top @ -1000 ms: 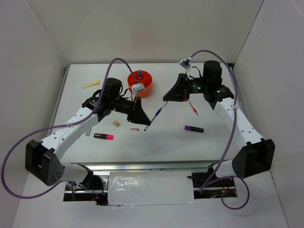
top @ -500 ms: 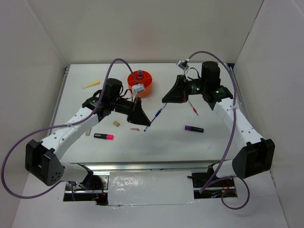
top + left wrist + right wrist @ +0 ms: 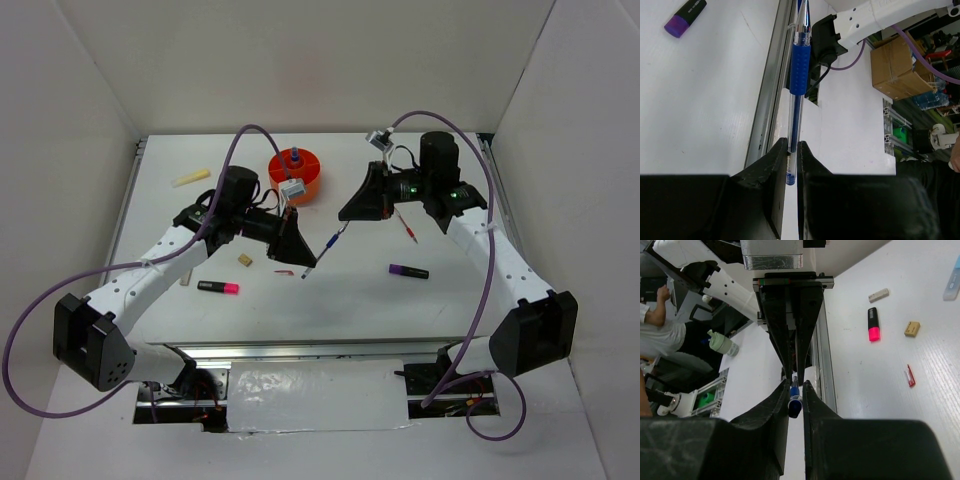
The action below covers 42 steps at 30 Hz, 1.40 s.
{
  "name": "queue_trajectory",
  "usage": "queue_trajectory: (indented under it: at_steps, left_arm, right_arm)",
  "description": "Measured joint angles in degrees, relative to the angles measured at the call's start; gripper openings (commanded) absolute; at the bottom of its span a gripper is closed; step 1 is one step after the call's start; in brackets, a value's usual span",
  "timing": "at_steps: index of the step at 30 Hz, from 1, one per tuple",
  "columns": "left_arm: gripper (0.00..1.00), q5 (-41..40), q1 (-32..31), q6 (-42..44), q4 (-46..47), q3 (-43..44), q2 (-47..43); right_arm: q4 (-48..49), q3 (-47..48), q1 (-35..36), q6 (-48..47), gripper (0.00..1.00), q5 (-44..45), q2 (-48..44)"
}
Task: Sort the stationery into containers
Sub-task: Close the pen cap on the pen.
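The blue pen [image 3: 329, 240] is held between the two claws, just in front of the orange pot [image 3: 311, 178] and a little to its right, slanting from far-right to near-left. The left gripper [image 3: 303, 262] is pinched narrow on the end of the pen farther from the pot. In the left wrist view its fingers [image 3: 775, 160] press the clear barrel from both sides, with the blue grip sleeve further out along the pen. The right gripper [image 3: 346, 219] clamps the other end, the one nearer the pot's right side. In the right wrist view its jaws stand almost together with the pen's blue end wedged between them.

Inside the pot a blue-capped bottle [image 3: 296, 157] stands upright; which compartment it is in cannot be told. To the right of the pot, past the right gripper, a red pen [image 3: 408, 230] lies on the white table [image 3: 350, 310]. Further front and right of the pot lies the purple-black marker [image 3: 408, 271]. In front of the pot and to its left are a tan eraser [image 3: 245, 261], a small red piece [image 3: 284, 273] and, furthest from the pot, the pink-black highlighter [image 3: 218, 287]. Left of the pot lies the yellow stick [image 3: 192, 178]. A blue strip [image 3: 952, 282] shows at the edge of the right wrist view, and its place relative to the pot cannot be told
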Motion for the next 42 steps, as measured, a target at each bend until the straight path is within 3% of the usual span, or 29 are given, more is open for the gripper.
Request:
queue_trajectory:
  at_steps: [20,32,42]
  left_arm:
    - [0.0,-0.4,0.1,0.0,0.0,0.0,0.0]
    - [0.0,-0.3,0.1,-0.3,0.0,0.6,0.0]
    - [0.0,0.1,0.2,-12.0,9.6,-3.5,-0.8]
  right_arm:
    - [0.2,-0.4,-0.4,0.6,0.0,-0.9,-0.1]
    - [0.2,-1.4,2.8,0.0,0.0,0.7,-0.1]
    - [5.1,-1.8,4.9,2.1,0.0,2.9,0.0]
